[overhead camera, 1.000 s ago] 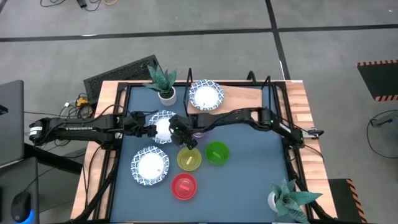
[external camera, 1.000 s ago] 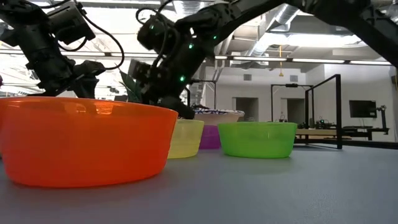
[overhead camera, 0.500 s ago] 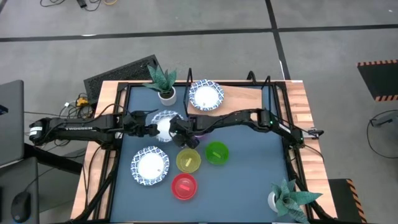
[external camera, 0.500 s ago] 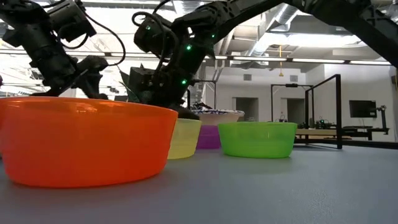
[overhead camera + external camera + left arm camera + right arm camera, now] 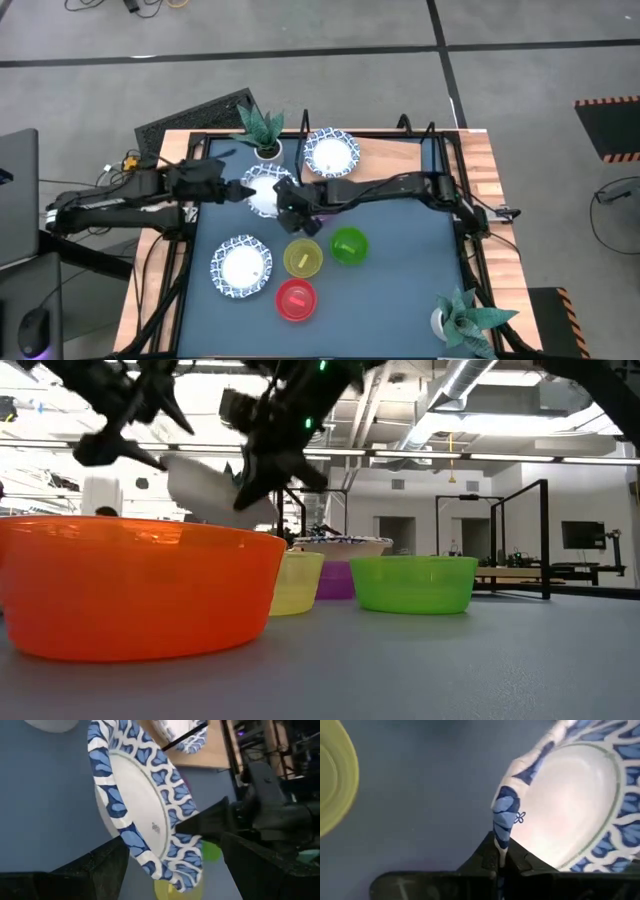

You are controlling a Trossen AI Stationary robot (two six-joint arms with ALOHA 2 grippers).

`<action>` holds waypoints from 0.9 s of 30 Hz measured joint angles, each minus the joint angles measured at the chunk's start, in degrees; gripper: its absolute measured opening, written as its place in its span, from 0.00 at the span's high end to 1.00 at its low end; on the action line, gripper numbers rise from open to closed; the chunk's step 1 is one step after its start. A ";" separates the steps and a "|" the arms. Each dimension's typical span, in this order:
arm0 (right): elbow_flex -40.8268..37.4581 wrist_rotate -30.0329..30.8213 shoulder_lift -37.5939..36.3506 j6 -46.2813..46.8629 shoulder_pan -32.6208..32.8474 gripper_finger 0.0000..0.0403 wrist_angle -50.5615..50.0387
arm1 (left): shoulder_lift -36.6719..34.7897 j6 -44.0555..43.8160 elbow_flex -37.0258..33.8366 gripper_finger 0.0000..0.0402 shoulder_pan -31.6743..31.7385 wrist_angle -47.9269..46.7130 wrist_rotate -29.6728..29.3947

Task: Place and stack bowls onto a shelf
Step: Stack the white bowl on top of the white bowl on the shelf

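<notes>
A white bowl with a blue patterned rim (image 5: pixel 262 190) hangs tilted above the blue table, and my right gripper (image 5: pixel 290 203) is shut on its rim. My left gripper (image 5: pixel 235 190) stands open just left of this bowl; in the left wrist view its fingers are wide apart, with the bowl (image 5: pixel 145 810) beyond them. Another patterned bowl (image 5: pixel 330 153) rests on the wooden shelf (image 5: pixel 400 158) at the far side. A third patterned bowl (image 5: pixel 241 267) sits on the table near left. My right gripper pinches the bowl's rim (image 5: pixel 503 822) on the side toward the table's right, one finger inside the bowl and one on its outer wall. The fingers come slanting down from the right. The bowl (image 5: pixel 208 490) is lifted clear of the table and tipped steeply.
Yellow (image 5: pixel 304 257), green (image 5: pixel 348 245) and red (image 5: pixel 295 299) bowls stand near the table's middle and front, and a purple one (image 5: pixel 338 580) stands behind the yellow. Potted plants stand at the far left (image 5: pixel 262 130) and near right (image 5: pixel 462 315).
My right gripper has shut on the patterned bowl's rim and risen with it. The bowl has left the table, gone a little toward the far edge and tipped up. My left arm has risen, its gripper staying open.
</notes>
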 joint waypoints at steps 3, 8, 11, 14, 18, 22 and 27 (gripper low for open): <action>-0.02 3.42 -3.56 0.03 1.48 0.95 -1.59 | -0.54 1.04 3.73 0.27 -0.14 -4.03 0.89; -0.02 7.02 -11.19 2.10 3.26 0.95 -7.47 | -1.13 3.01 7.89 0.27 -0.50 -6.40 1.97; -0.02 11.40 -14.34 5.63 2.97 0.95 -12.56 | -1.23 4.07 9.89 0.27 -0.59 -6.46 1.66; -0.02 17.47 -16.48 10.63 0.94 0.95 -18.91 | -1.22 5.35 11.34 0.27 -0.57 -6.78 0.15; -0.02 21.02 -17.35 19.69 -3.58 0.95 -29.31 | -1.20 6.09 11.77 0.27 -0.57 -6.82 -1.79; -1.92 20.61 -17.10 26.56 -9.13 0.95 -34.43 | -1.18 6.09 11.79 0.27 -0.57 -8.03 -2.27; -9.78 14.34 -16.74 27.09 -14.59 0.95 -29.43 | -1.16 6.09 11.79 0.27 -0.55 -10.07 -2.32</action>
